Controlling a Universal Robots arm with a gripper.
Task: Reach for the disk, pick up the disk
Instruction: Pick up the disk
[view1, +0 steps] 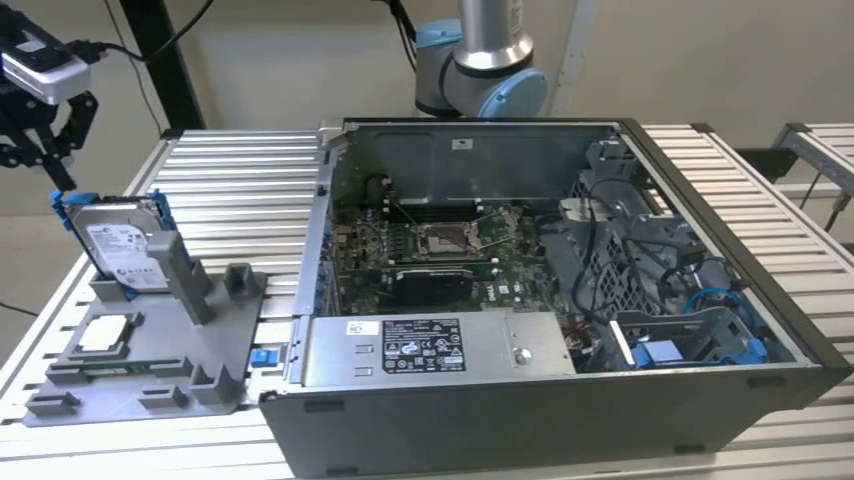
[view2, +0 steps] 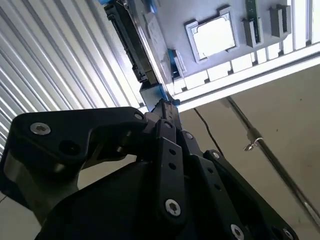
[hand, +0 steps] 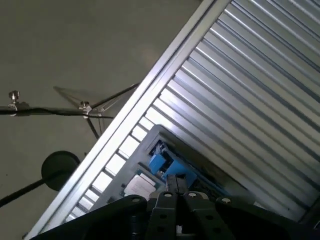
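Note:
The disk stands on edge in a grey holder at the exterior view's left, a silver drive with a white label in a blue frame. My gripper hangs just above the frame's upper far corner, its black fingers drawn together at the tips with nothing between them. The second wrist view has the fingertips meeting right at the blue frame, with the disk's dark edge beyond. In the first wrist view the tips sit against the blue frame.
A small square silver chip lies on the grey holder in front of the disk. An open computer case takes up the middle and right of the ribbed metal table. The table's edge runs close beside the holder.

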